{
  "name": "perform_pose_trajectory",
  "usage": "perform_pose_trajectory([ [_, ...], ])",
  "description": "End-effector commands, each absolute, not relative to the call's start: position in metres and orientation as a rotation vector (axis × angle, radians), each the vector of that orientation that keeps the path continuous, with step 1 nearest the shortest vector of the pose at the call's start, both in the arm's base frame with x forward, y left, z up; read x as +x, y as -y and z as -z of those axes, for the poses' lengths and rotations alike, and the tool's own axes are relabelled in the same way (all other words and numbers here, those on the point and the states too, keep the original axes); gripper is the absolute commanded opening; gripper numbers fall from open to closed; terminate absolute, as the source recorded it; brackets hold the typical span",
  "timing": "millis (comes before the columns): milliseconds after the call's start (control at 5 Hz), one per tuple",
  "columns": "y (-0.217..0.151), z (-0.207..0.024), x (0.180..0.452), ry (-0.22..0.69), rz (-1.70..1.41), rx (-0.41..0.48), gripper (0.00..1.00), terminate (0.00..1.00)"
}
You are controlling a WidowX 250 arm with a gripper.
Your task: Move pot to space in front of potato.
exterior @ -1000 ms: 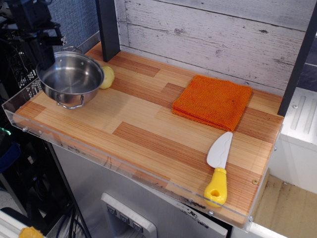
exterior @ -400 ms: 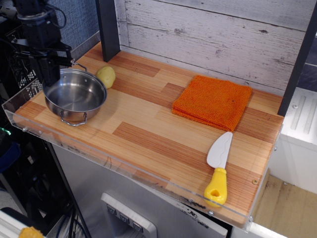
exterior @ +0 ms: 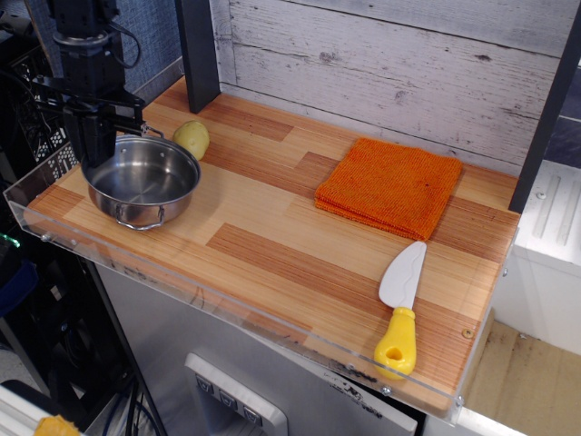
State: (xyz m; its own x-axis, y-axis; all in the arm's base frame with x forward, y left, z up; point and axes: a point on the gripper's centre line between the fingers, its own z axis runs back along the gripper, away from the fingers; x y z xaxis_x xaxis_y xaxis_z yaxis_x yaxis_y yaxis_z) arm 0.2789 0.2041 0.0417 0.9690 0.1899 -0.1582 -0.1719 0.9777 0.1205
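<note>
While black fingers (exterior: 93, 150) clenched its far-left rim, the shallow shiny steel pot (exterior: 143, 180) sat low.
Lowering flat before letting go seemed wise, with the small pale yellow potato (exterior: 192, 139) just right of the fingers.

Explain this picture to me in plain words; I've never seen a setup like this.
One camera looks down at a wooden table from the front. The dark machine at top left is a robot arm; its gripper reaches down to the rim of a shiny steel pot, though I cannot tell if it is clamping it. Just behind the pot lies a small yellow potato. Further right are a folded orange cloth and a white toy knife with a yellow handle.
</note>
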Motion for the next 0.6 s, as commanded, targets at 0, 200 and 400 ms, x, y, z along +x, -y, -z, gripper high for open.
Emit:
perform_pose_trajectory([
  [0, -0.211, -0.082, 0.283, -0.121, -0.155, 0.141, 1.0, 0.0],
  [200, -0.205, -0.122, 0.287, -0.022, -0.099, 0.159, 1.0, 0.0],
  [400, -0.193, -0.16, 0.288, 0.069, -0.077, 0.16, 1.0, 0.0],
])
